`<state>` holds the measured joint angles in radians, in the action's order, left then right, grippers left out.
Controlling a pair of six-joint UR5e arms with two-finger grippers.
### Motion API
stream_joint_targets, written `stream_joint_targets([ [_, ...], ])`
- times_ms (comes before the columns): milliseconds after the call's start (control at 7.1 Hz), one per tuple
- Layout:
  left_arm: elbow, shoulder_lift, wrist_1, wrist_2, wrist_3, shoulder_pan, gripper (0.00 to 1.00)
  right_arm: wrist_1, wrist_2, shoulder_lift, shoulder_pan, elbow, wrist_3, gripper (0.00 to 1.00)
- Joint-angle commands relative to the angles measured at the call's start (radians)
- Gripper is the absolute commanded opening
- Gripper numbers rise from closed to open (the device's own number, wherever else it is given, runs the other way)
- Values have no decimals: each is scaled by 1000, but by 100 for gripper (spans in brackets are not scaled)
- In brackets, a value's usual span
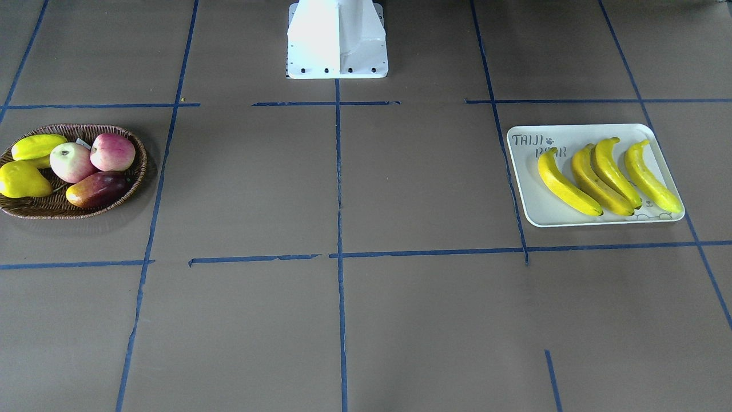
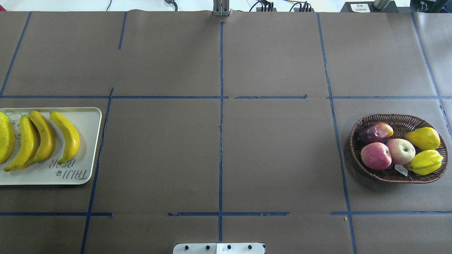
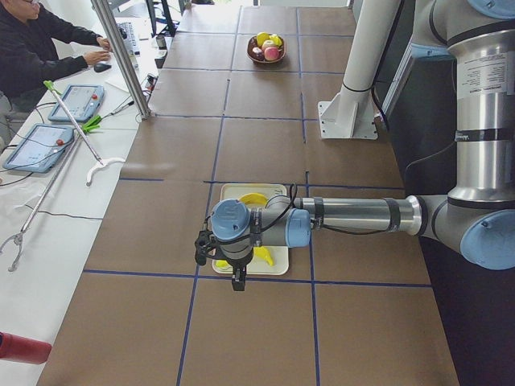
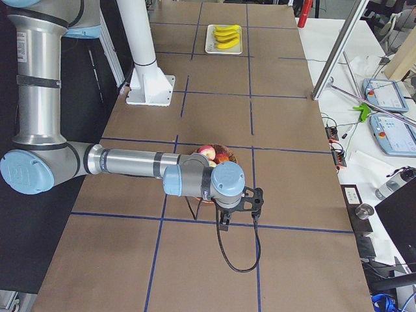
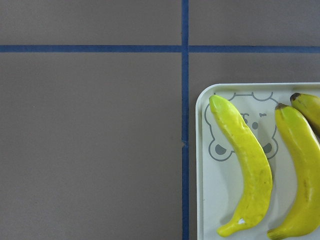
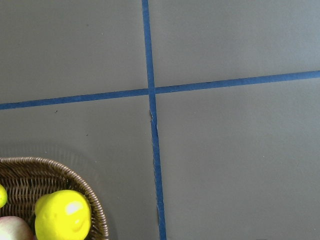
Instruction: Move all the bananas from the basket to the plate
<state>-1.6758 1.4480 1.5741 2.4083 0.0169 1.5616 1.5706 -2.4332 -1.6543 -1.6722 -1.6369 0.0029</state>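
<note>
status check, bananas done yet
Left gripper and right gripper hang above the table, open or shut unreadable. All four bananas on the plate. Basket holds only other fruit.

The only writing that can be read is on the plate (image 1: 534,203): grey outlined capitals "TAIJI", a paw print, and below them "BEAR". A banana (image 1: 566,184) tip partly covers "BEAR" in the front-facing view. The white tag (image 2: 401,169) in the basket (image 2: 360,121) and the label (image 2: 360,7) beyond the table's far edge are too small to read.
</note>
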Motion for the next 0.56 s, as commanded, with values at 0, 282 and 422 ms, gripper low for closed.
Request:
stream_joint_targets([
  [0,1,0,1,0,0,0,100,19,3,5,-14,2,-21,100],
  [282,4,0,1,0,0,0,100,8,0,-7,-14,2,-20,100],
  [422,4,-1,3,0,-2,0,100,5,-6,-9,-15,6,-20,100],
])
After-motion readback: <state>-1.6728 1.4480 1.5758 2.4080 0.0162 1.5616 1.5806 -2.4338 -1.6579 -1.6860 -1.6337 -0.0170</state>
